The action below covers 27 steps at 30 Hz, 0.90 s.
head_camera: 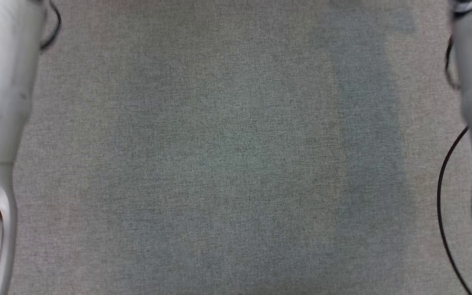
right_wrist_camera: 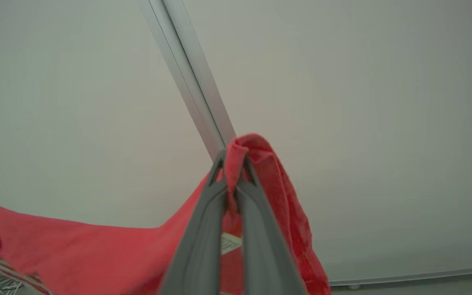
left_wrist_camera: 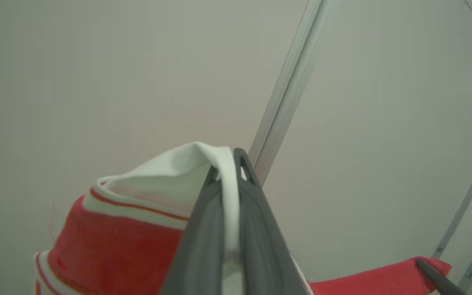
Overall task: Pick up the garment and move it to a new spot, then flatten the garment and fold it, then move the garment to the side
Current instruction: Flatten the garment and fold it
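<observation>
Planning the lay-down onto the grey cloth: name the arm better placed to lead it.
Left, probably. The left end effector is shut on a flat white edge of the garment, which looks easy to set straight; the right end effector pinches a bunched red fold.

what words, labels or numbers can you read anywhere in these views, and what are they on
No text here is legible.
The white sewn-in label on the red garment: print too blurred to read.
The small marks low on the metal rail, left wrist view: too small to read.
</observation>
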### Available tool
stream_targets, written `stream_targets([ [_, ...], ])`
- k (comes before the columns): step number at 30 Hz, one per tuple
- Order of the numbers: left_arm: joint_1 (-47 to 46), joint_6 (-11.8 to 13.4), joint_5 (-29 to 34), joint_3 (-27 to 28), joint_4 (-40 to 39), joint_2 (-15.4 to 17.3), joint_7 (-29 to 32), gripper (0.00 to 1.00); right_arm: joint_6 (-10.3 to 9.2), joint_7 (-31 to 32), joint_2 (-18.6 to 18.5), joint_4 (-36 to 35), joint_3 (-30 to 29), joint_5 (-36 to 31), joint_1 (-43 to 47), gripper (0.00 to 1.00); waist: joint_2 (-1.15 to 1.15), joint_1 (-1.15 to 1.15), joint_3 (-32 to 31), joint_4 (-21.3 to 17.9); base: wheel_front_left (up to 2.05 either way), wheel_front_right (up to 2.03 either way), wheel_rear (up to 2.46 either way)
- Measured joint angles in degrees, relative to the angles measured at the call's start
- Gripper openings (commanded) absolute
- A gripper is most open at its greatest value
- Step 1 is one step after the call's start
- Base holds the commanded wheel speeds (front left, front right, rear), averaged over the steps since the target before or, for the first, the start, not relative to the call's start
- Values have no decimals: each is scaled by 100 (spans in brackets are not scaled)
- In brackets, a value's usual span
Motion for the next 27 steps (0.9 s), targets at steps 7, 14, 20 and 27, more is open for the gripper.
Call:
stream_targets([
  [7, 2041, 0, 296, 682, -873, 203, -10, 0, 0, -4, 97, -731, 307, 92, 1686, 0, 0, 0, -242, -31, 0, 0, 0],
  [14, 4264, 0, 702, 1434, -1797, -138, -10, 0, 0, -3, -30, -1535, 500, 397, 3400, 0, -3, -2, -662, 88, 0, 0, 0],
  [20, 6076, 0, 817, 1785, -2340, -389, -10, 0, 0, -3, -94, -2060, 620, 837, 4648, 0, -4, -3, -1070, 125, 0, 0, 0],
  [27, 7477, 0, 1060, 2070, -2842, -786, -9, 0, 0, -5, -138, -2562, 225, 1206, 5924, 0, -4, -2, -1617, 200, 0, 0, 0],
])
